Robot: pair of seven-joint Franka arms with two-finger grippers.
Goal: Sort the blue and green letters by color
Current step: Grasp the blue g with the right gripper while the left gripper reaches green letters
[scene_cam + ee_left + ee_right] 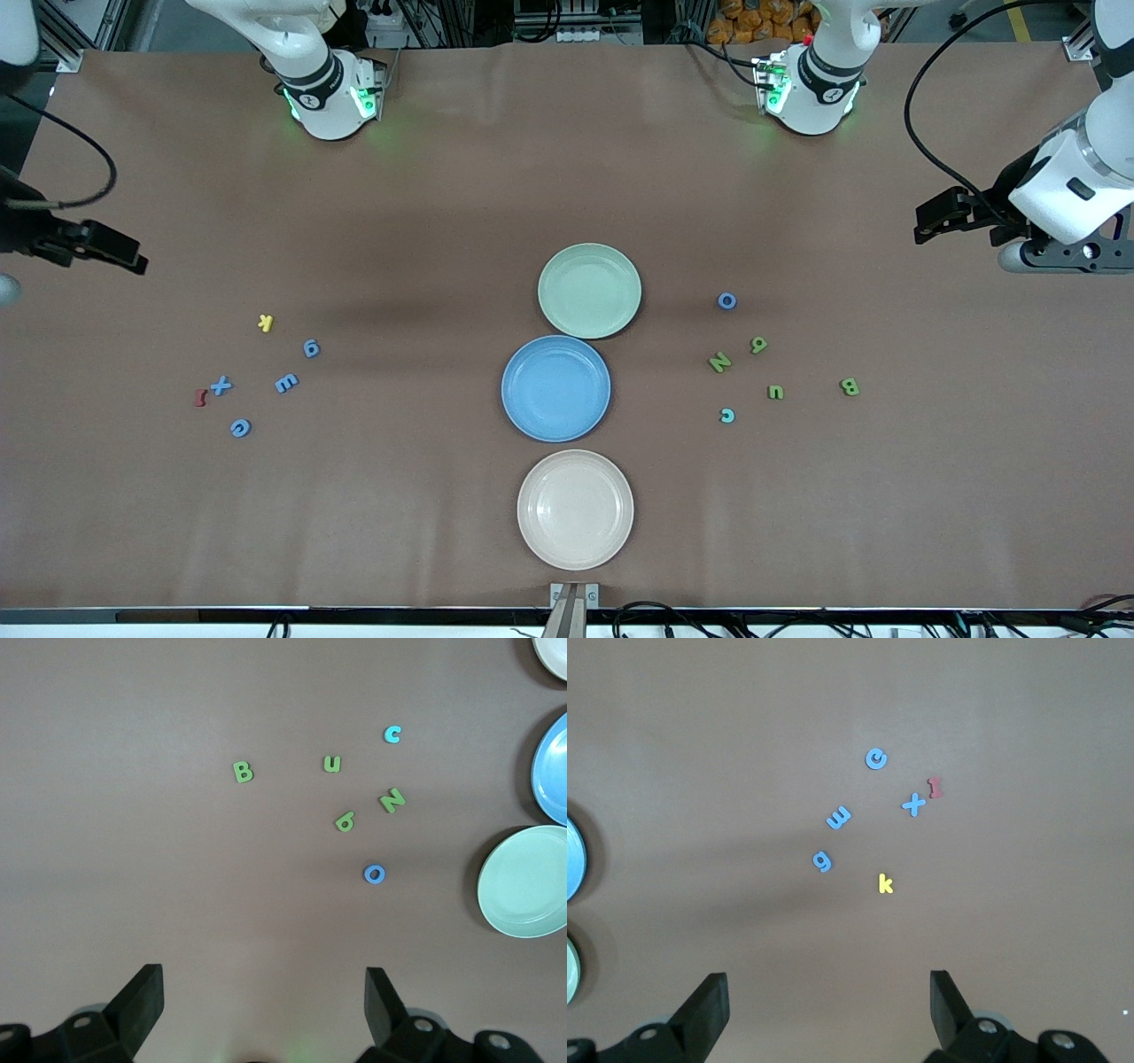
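Observation:
Several blue letters lie toward the right arm's end of the table: a 9, an E, an X and a C. Toward the left arm's end lie the green N, 6, u and B, with a blue O and a teal c among them. My left gripper hangs open over bare table near the green group. My right gripper hangs open by the blue group. Neither holds anything.
Three empty plates stand in a row mid-table: a green plate farthest from the front camera, a blue plate in the middle, a cream plate nearest. A yellow K and a dark red letter lie among the blue letters.

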